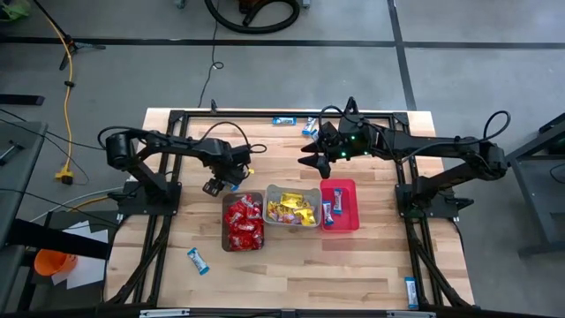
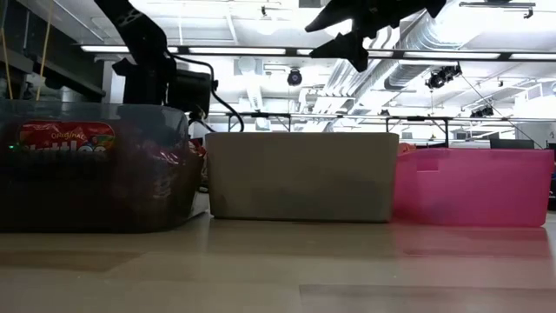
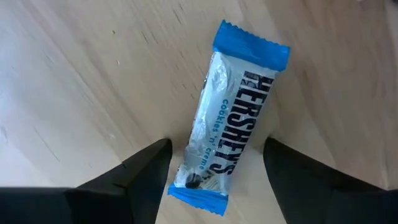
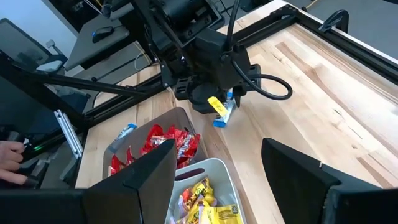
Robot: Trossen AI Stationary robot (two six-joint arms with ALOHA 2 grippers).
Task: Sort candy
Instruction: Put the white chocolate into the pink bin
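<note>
A blue-and-white bar (image 3: 235, 118) lies flat on the wood behind the brown bin. My left gripper (image 3: 217, 177) (image 1: 237, 173) is open and hangs low over it, one finger on each side of the bar's one end, apart from it. My right gripper (image 1: 311, 155) (image 2: 347, 39) is open and raised in the air behind the grey bin, holding nothing. Red packets fill the brown bin (image 1: 243, 223), yellow packets the grey bin (image 1: 292, 207), and blue-and-white bars lie in the pink bin (image 1: 341, 205).
Loose blue-and-white bars lie near the table's far edge (image 1: 284, 120) (image 1: 311, 127), near the left front (image 1: 198, 261) and at the right front corner (image 1: 411, 291). The three bins stand in a row mid-table. A person's hand (image 4: 9, 163) shows beyond the table.
</note>
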